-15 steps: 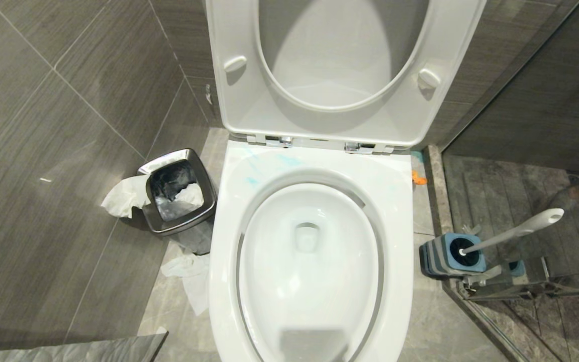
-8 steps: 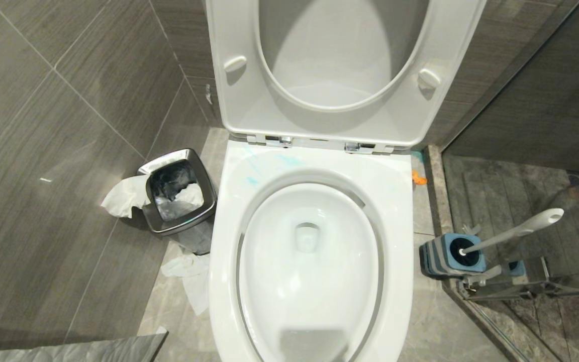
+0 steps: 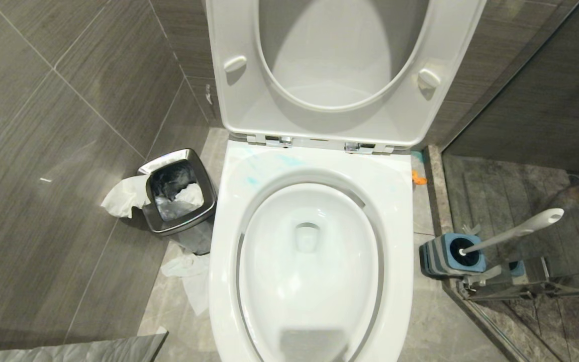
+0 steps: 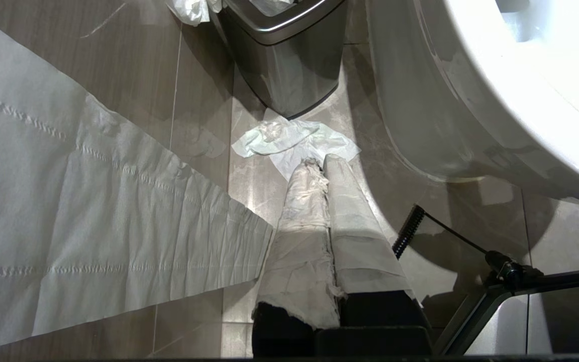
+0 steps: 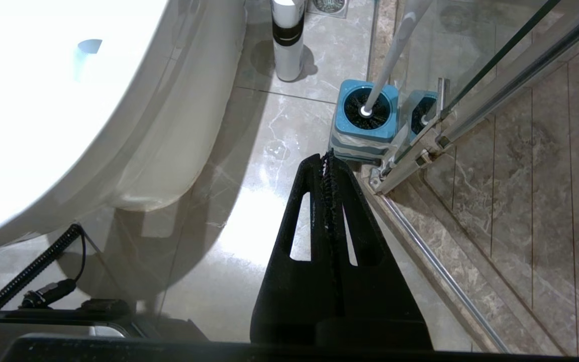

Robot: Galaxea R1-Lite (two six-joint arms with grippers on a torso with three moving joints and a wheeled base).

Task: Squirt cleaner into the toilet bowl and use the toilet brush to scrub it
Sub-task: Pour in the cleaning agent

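Right gripper (image 5: 327,156) pinched shut, empty, hanging over the floor just short of the toilet brush (image 5: 392,50) in its holder (image 5: 365,130); left gripper (image 4: 319,166) shut too. Nothing moved in the last second: task unstarted, cleaner (image 5: 288,40) standing beside the toilet bowl (image 3: 309,261).

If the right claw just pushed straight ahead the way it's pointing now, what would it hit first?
Probably the blue-and-grey holder with the toilet brush standing in it: the shut right claw points at its near side, though the gap between them is unclear.
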